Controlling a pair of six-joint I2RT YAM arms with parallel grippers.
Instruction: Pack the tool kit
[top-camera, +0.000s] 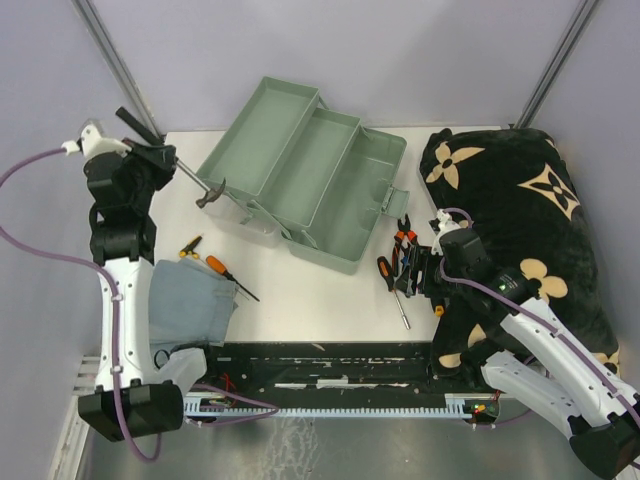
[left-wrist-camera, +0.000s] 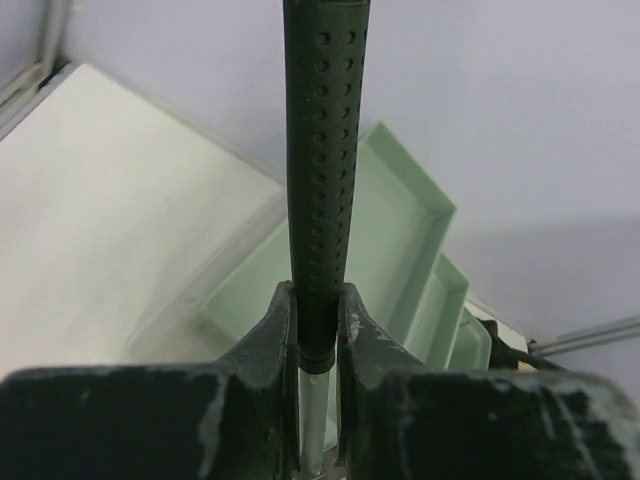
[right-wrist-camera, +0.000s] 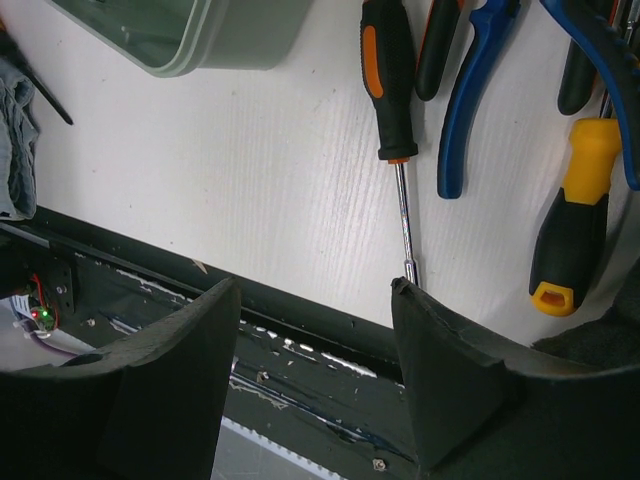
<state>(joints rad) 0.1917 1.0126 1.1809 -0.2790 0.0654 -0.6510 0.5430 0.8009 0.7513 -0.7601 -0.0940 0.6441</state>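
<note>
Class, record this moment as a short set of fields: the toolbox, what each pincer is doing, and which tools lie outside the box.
toolbox: open, trays folded out, no tools seen inside
left pincer: shut on the hammer, gripping its black handle, lifted beside the toolbox
right pincer: open, holding nothing, over the tools beside the toolbox
tools near right pincer: orange-black screwdriver, blue pliers
tools near cloth: orange screwdriver

hammer (left-wrist-camera: 320, 150): dimpled matt grip, shiny metal shaft | toolbox (top-camera: 330, 188): smooth plastic | blanket (top-camera: 520, 235): plush cloth
</note>
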